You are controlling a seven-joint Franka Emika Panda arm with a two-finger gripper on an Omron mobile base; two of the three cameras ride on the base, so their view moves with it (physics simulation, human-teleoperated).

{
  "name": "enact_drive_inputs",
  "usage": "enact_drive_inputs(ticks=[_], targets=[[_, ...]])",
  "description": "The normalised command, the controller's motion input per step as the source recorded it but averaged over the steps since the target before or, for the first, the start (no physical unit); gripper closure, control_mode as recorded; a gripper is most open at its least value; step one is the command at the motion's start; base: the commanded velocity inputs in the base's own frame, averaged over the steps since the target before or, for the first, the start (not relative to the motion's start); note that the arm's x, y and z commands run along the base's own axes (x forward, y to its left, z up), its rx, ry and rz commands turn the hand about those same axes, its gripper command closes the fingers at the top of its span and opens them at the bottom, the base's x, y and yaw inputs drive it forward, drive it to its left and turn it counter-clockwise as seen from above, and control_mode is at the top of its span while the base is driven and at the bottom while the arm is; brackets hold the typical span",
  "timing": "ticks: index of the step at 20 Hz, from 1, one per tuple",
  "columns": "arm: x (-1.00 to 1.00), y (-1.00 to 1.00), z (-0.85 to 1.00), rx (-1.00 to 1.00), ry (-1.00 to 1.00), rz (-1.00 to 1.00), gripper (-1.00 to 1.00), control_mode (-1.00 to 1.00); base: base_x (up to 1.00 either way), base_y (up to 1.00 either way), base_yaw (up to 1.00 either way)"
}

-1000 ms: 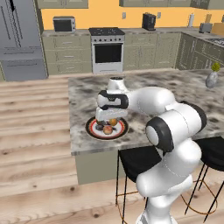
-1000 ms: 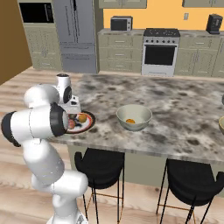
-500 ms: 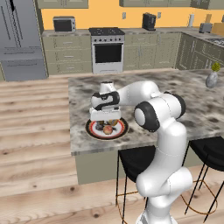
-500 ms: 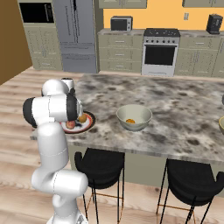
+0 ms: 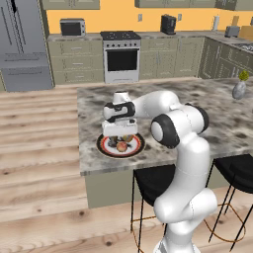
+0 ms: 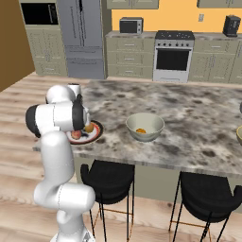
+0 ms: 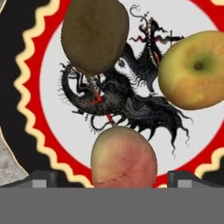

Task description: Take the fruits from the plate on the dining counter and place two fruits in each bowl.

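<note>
Gripper point(image 5: 119, 140) hangs low over the plate point(image 7: 35, 131) on the dining counter point(image 5: 197, 106), fingers spread either side of the pinkish-red fruit point(image 7: 124, 158), gripping nothing, with the brown-green fruit point(image 7: 95, 34) and yellow-orange fruit point(image 7: 194, 70) beside it.
</note>
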Motion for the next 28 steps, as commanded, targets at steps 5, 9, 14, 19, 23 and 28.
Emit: enact_drive_inputs(ticks=[5,9,14,19,23,28], targets=[[-0.04,-0.01,-0.14,0.0,0.0,0.0,-1.0,-1.0,0.0,0.0,0.0],[-0.09,-0.05,-0.17,0.02,0.0,0.0,-1.0,-1.0,0.0,0.0,0.0],[0.0,0.0,-0.14,0.0,0.0,0.0,-1.0,-1.0,0.0,0.0,0.0],[-0.01,0.0,-0.21,0.0,0.0,0.0,-1.0,-1.0,0.0,0.0,0.0],[-0.01,0.0,-0.11,0.0,0.0,0.0,-1.0,-1.0,0.0,0.0,0.0],[0.0,0.0,0.0,0.0,0.0,0.0,1.0,-1.0,0.0,0.0,0.0]])
